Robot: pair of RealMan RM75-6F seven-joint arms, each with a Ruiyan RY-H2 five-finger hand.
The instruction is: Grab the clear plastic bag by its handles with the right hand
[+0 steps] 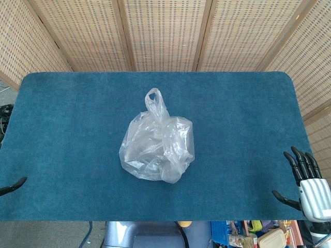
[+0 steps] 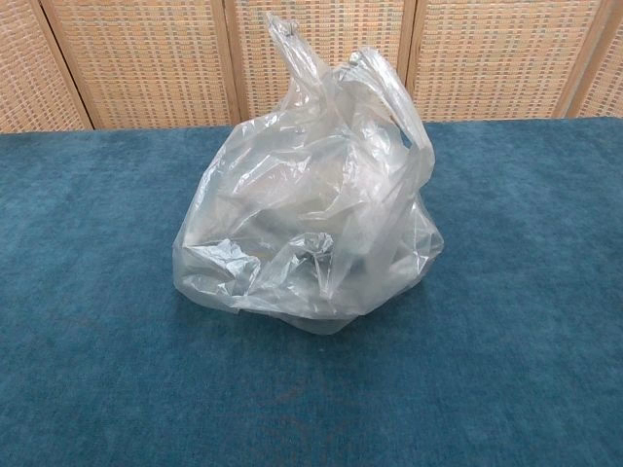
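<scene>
One clear plastic bag (image 1: 157, 148) sits crumpled near the middle of the blue desk (image 1: 62, 129), its two handles (image 1: 155, 101) standing up at the far side. Our right hand (image 1: 305, 181) hovers at the desk's near right corner, fingers spread, holding nothing, well apart from the bag. Of our left hand (image 1: 13, 185) only one dark fingertip shows; we cannot tell its state.

Your right hand (image 1: 309, 181) sits off the near right corner of the desk (image 1: 62, 113), fingers spread and holding nothing. Between it and the clear plastic bag (image 1: 158, 147) you have bare blue surface. The handles (image 1: 155, 101) stand up on the bag's far side, well short of the wicker screen (image 1: 165, 31).
</scene>
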